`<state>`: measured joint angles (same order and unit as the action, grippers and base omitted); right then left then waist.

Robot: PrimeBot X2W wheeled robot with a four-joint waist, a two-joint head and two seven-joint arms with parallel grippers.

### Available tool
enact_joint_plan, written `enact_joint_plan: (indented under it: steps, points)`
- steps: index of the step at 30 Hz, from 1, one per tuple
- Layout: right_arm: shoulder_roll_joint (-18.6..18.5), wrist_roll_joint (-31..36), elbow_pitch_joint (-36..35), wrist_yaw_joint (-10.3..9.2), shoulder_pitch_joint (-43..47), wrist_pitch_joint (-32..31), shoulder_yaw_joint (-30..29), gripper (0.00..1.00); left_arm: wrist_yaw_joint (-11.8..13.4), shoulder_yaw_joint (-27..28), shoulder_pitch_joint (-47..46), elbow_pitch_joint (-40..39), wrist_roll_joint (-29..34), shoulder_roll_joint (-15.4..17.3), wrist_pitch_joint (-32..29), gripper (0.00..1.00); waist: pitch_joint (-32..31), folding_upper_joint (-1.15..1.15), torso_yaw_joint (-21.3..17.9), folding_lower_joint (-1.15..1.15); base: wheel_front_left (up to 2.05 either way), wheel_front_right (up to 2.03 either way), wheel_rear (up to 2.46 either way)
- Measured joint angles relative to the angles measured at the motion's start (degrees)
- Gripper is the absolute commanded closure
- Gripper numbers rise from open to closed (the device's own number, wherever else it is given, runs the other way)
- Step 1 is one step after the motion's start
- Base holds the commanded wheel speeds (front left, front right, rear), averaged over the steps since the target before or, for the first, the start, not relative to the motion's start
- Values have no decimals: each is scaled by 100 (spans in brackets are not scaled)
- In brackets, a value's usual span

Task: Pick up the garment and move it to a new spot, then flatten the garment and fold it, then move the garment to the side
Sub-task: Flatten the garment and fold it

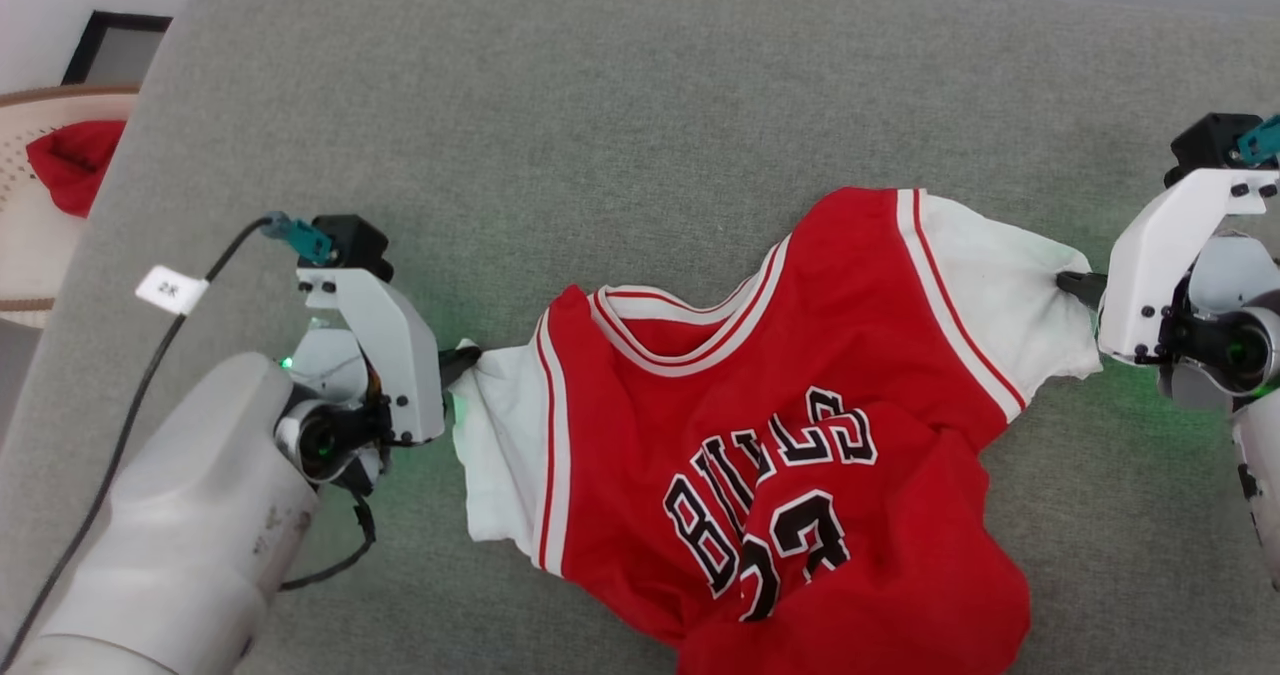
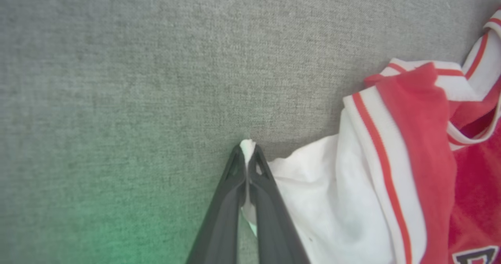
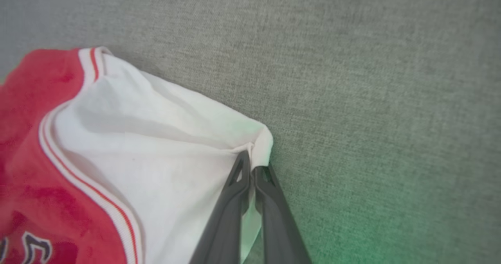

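left gripper (image 2: pixel 247 154) pinches the shirt (image 1: pixel 780 405) by one sleeve (image 2: pixel 313 189) | right gripper (image 3: pixel 252 168) pinches the other | both look ready to lift it

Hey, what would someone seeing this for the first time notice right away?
The red garment with black-and-white chest lettering lies rumpled across the grey fabric surface. The left gripper pinches one white sleeve at its left end, the right gripper the other at its right.
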<state>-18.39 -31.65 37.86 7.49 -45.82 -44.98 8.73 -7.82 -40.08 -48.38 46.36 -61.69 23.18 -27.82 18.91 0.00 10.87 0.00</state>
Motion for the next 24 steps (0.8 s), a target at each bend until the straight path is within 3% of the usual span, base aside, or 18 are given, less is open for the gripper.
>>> enact_joint_plan:
  steps: [8, 14, 24]
  points:
    - [-48, -259, 44, -1, -456, 20, 177, 100, 26, -148, -332, 35, -27, 248, -240, 100, -246, 0, -70, 0, 0, 0, 0]
    - [-65, -380, -86, -1, -921, 386, 391, 100, 27, -190, -850, -25, 55, 447, -391, 100, -590, 0, -150, 0, 0, 0, 0]
    - [37, -255, -112, 0, -1877, 1739, 777, 100, 37, -114, -2006, -67, 345, 528, -210, 100, -1223, 0, -323, 0, 0, 0, 0]
